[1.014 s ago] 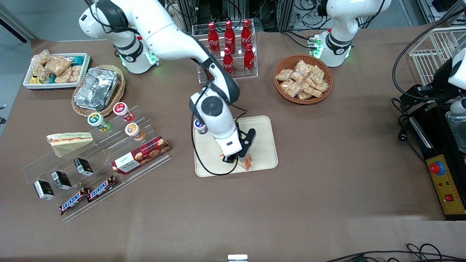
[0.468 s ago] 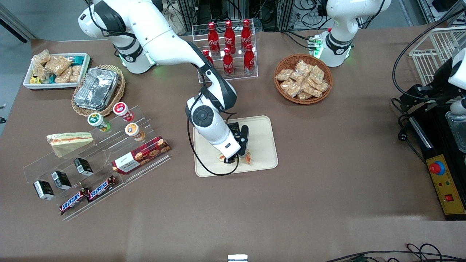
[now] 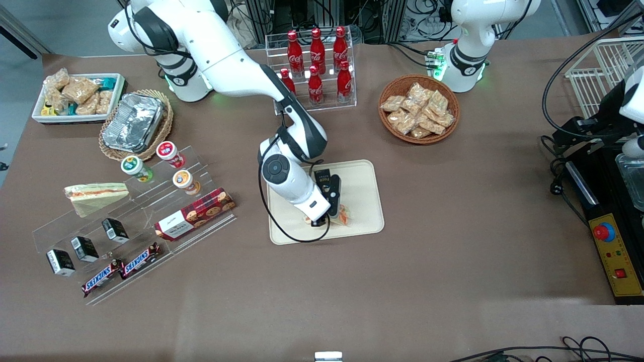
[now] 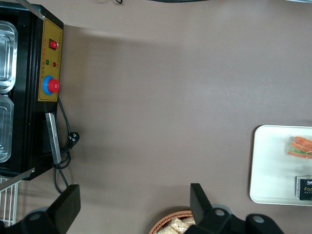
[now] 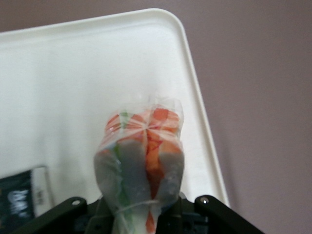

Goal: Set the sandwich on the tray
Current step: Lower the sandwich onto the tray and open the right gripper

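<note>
While pinched by the nearly closed gripper (image 3: 323, 220) low over the tray (image 3: 363, 181), the wrapped sandwich (image 5: 141, 161) is judged soft, light, slippery w/ film, best held by bread faces.

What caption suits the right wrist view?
Gripper shut on wrapped sandwich, held over the cream tray.

Gripper (image 5: 141, 214) low over tray (image 5: 73, 63), clamped on sandwich (image 5: 141, 156). Wrapped wedge sticks out from between fingers, red-orange and green filling stripes facing camera, plastic bunched at tip. Dark packet (image 5: 22, 197) lying on tray beside gripper. Brown tabletop (image 5: 253, 97) past tray rim.
</note>
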You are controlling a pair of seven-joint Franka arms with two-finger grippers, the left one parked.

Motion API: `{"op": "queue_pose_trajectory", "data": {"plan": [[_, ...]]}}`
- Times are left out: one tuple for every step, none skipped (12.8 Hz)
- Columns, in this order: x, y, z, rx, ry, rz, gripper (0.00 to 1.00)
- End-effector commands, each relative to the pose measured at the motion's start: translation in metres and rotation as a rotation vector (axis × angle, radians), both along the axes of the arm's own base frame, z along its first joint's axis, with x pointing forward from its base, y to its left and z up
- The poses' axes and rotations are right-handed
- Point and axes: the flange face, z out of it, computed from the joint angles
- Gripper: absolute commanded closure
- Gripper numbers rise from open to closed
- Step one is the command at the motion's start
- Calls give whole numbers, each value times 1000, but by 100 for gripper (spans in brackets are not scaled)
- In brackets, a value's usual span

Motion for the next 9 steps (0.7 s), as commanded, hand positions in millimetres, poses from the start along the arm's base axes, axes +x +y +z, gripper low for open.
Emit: {"op": "queue_pose_trajectory", "data": {"plan": [[7, -1, -2, 39, -61, 5, 78], [9, -3, -2, 38, -62, 2, 33], [12, -8, -2, 37, -63, -3, 0], [12, -8, -2, 38, -60, -6, 0], [13, -8, 2, 44, -63, -9, 0], [12, -7, 3, 47, -59, -10, 0], [12, -6, 5, 49, -53, -9, 0], [11, -8, 9, 51, -27, -8, 0], [9, -8, 19, 58, 19, 1, 0]]}}
